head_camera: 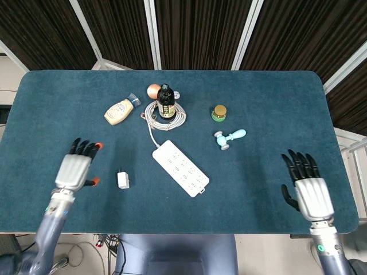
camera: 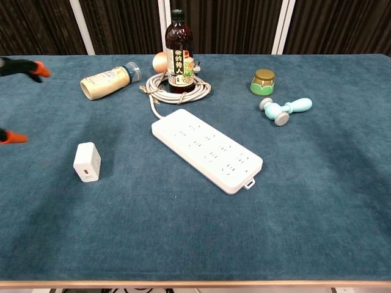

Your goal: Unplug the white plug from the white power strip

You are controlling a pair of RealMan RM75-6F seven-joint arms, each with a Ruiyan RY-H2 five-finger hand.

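The white plug (head_camera: 123,180) (camera: 87,162) lies loose on the blue cloth, left of the white power strip (head_camera: 180,168) (camera: 206,149) and apart from it. No plug sits in the strip's sockets. My left hand (head_camera: 74,167) hovers left of the plug with fingers spread and nothing in it; in the chest view only its orange fingertips (camera: 38,69) show at the left edge. My right hand (head_camera: 307,183) is far right near the table's front edge, flat and empty, outside the chest view.
The strip's coiled cable (head_camera: 165,113) rings a dark bottle (head_camera: 166,101) at the back. A cream squeeze bottle (head_camera: 119,111) lies back left. A small jar (head_camera: 219,113) and a turquoise roller (head_camera: 229,137) sit right of the strip.
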